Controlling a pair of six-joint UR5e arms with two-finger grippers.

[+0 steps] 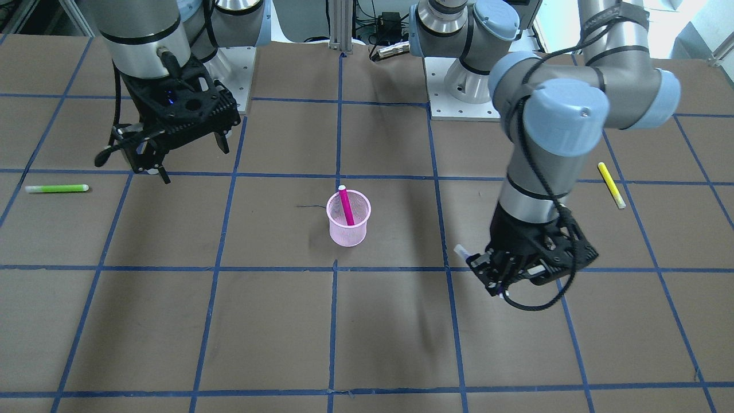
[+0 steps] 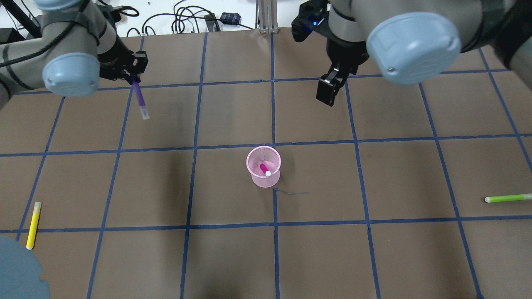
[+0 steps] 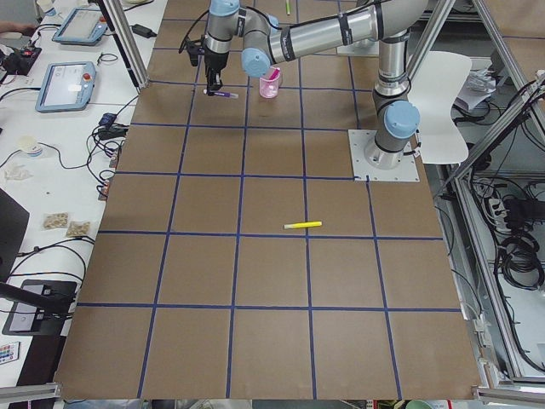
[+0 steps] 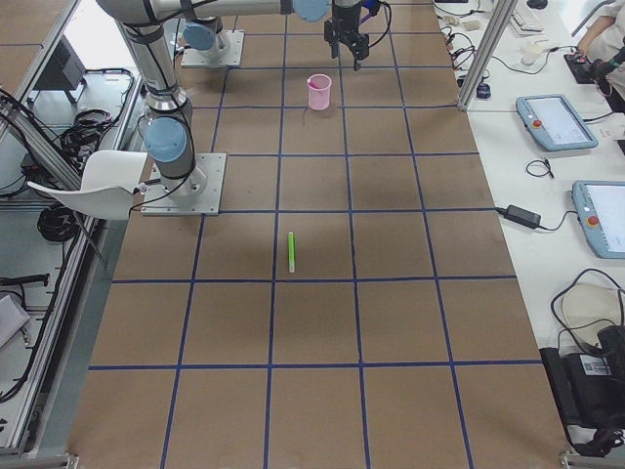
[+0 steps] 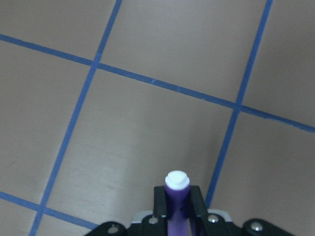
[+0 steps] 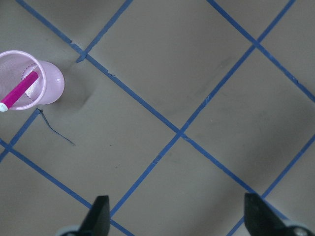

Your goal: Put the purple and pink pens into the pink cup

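Left gripper (image 2: pixel 133 74): clamped on the purple pen (image 2: pixel 139 97); held aloft, well apart from the cup; one end juts free, probably so it can drop in first.
Pink cup (image 2: pixel 262 182): upright; pink pen (image 2: pixel 264 169) leans inside, so half the task looks done.
Right gripper (image 6: pixel 177 219): jaws spread, empty; stands off, probably to leave room.

Brown tabletop (image 2: pixel 374 257) gridded with blue tape (image 2: pixel 274 224); pink cup (image 2: pixel 263 167) stands upright near its centre; yellow pen (image 2: pixel 33 225) lies flat toward the left end; green pen (image 2: pixel 508 198) toward the right end.
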